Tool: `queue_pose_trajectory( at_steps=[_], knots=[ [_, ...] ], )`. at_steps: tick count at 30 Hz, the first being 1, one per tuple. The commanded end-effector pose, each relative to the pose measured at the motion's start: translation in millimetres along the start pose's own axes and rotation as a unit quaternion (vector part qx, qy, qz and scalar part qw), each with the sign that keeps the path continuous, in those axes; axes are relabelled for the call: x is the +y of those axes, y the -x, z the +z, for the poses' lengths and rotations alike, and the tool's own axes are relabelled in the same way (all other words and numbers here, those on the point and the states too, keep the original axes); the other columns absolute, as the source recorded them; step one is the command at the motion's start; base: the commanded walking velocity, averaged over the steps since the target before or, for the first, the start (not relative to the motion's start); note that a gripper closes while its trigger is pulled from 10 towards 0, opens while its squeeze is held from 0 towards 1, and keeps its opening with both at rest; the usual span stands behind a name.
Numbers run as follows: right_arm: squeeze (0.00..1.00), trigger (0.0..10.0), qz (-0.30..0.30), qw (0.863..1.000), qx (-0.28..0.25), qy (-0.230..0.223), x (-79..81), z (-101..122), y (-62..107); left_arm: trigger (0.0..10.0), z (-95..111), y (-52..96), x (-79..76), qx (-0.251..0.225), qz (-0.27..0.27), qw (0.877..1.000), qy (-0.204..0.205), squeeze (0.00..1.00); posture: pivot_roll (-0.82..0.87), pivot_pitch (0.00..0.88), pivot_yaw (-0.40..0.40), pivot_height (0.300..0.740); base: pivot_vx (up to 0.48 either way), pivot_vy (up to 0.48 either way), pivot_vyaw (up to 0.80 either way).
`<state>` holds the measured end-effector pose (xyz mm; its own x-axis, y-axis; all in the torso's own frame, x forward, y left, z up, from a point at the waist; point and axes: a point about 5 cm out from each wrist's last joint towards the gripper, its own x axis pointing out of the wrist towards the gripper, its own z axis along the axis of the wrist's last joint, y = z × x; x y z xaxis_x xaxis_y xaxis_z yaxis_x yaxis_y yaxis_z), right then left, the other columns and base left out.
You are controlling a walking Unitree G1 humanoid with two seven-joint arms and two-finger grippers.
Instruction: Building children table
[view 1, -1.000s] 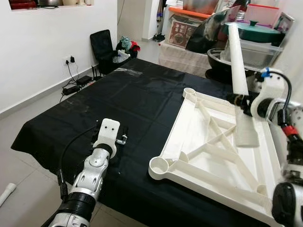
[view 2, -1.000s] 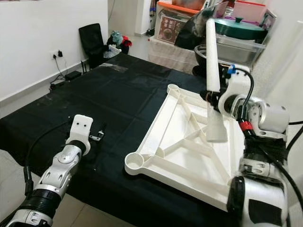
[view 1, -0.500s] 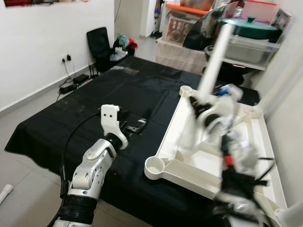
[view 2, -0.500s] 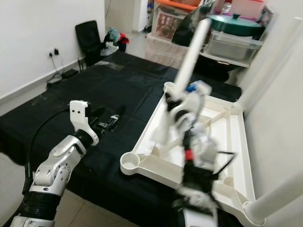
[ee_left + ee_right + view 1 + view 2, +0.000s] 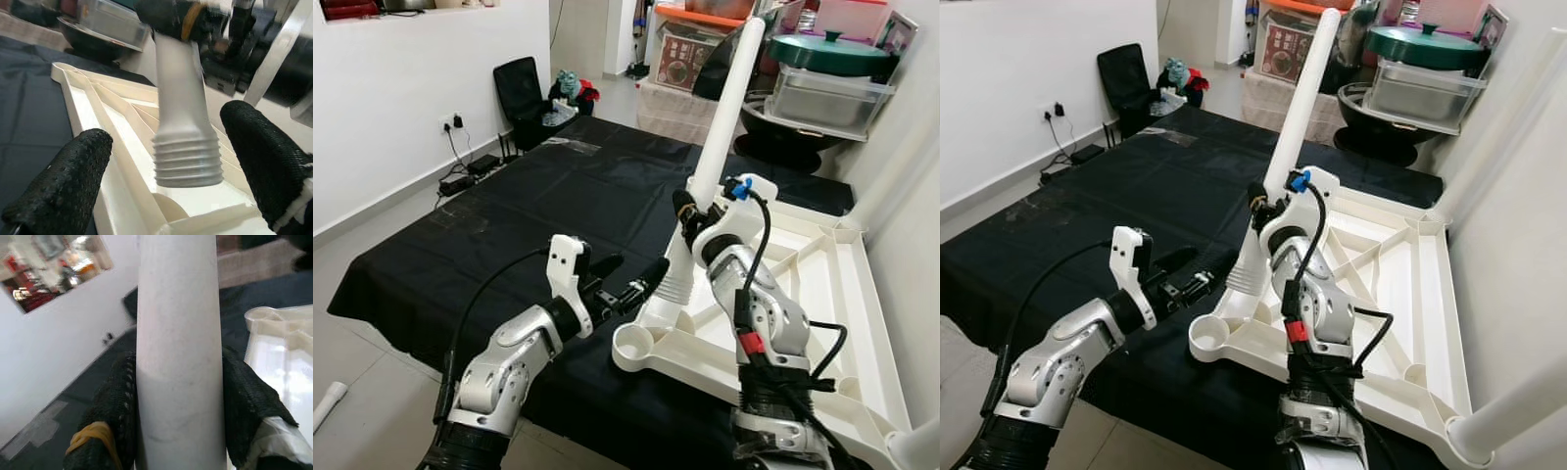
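Over the near corner of the upturned white tabletop [image 5: 822,294], which lies on the black-covered surface [image 5: 509,215], the right tool [image 5: 690,211] pinches a white table leg [image 5: 724,108] partway up its shaft, holding it tilted with its threaded end [image 5: 674,289] hanging just above and behind the round corner socket [image 5: 636,343]. The left tool [image 5: 631,284] reaches in from the side, fingers spread toward that threaded end.

Right eye view: the same arrangement; the leg leans away from the robot, not in line with the socket [image 5: 1211,338].

Left wrist view: the two black fingers [image 5: 63,181] stand apart on either side of the threads [image 5: 188,164], touching neither side.

Right wrist view: the fingers [image 5: 120,411] are pressed against both sides of the shaft [image 5: 178,352].

Risks, as a judgement: a tilted leg lowered into the socket would likely cross-thread or jam; the high, narrow grip could let the smooth shaft slip or swing; a left tool closing on the threads could knock the end off target or shift the unclamped tabletop.
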<state>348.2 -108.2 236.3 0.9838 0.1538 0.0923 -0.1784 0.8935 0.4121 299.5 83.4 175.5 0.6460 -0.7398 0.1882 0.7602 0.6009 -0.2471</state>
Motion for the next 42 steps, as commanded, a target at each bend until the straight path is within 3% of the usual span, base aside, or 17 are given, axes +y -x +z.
queue_pose_trajectory(
  at_steps=[1,3,8,14,25,31,32,33,34,35,36,42],
  knots=[
    [0.00,0.0,0.043,0.999,-0.022,-0.016,22.3,3,1.4,10.0,-2,2.5,-2.5,0.009,-0.010,1.000,0.005,0.00,0.05,0.000,-0.108,0.740,0.000,0.000,0.00],
    [0.00,0.0,0.083,0.996,-0.029,-0.011,35.6,2,5.0,10.0,-2,5.5,-2.4,0.022,-0.018,1.000,0.009,0.00,0.05,0.000,-0.105,0.740,0.000,0.000,0.00],
    [0.00,0.0,0.101,0.994,-0.032,-0.004,40.8,0,6.7,10.0,-5,6.2,-2.1,0.032,-0.021,0.999,0.009,0.00,0.05,0.000,-0.102,0.740,0.000,0.000,0.00],
    [0.00,0.0,0.178,0.983,-0.046,0.018,64.4,1,15.0,10.0,-6,3.1,1.1,0.047,-0.019,0.999,0.008,0.00,0.04,0.000,-0.097,0.740,0.000,0.000,0.00],
    [0.00,0.0,0.217,0.975,-0.033,0.031,75.6,-8,20.0,10.0,-3,-1.5,-0.9,0.050,-0.027,0.998,-0.005,0.00,0.04,0.000,-0.094,0.740,0.000,0.000,0.00],
    [0.00,0.0,0.216,0.975,-0.025,0.035,73.9,-12,19.7,10.0,-1,-3.2,-3.5,0.048,-0.035,0.998,-0.015,0.00,0.04,0.000,-0.094,0.740,0.000,0.000,0.00],
    [0.00,0.0,0.216,0.975,-0.024,0.036,73.6,-12,19.9,8.4,-1,-3.7,-3.6,0.046,-0.035,0.998,-0.015,0.00,0.04,0.000,-0.094,0.740,0.000,0.000,0.00],
    [0.00,0.0,0.216,0.975,-0.024,0.036,73.6,-12,19.9,8.4,-1,-3.7,-3.6,0.046,-0.035,0.998,-0.015,0.00,0.04,0.000,-0.094,0.740,0.000,0.000,0.00],
    [0.00,0.0,0.217,0.975,-0.024,0.036,73.6,-12,20.2,1.3,-1,-3.7,-2.4,0.044,-0.031,0.998,-0.017,0.00,0.04,0.000,-0.092,0.740,0.000,0.000,0.00],
    [0.00,0.0,0.217,0.975,-0.024,0.036,73.6,-12,20.2,1.3,-1,-3.7,-2.4,0.044,-0.031,0.998,-0.017,0.00,0.04,0.000,-0.092,0.740,0.000,0.000,0.00],
    [0.00,0.0,0.217,0.975,-0.025,0.036,73.8,-12,20.4,0.0,-2,-3.2,-0.6,0.048,-0.026,0.998,-0.020,0.00,0.04,0.000,-0.091,0.740,0.000,0.000,0.00],
    [0.00,0.0,0.220,0.974,-0.030,0.035,73.2,-9,21.3,0.0,-8,-3.0,3.5,0.064,-0.010,0.997,-0.034,0.00,0.04,0.000,-0.092,0.740,0.000,0.000,0.00]
  ],
)
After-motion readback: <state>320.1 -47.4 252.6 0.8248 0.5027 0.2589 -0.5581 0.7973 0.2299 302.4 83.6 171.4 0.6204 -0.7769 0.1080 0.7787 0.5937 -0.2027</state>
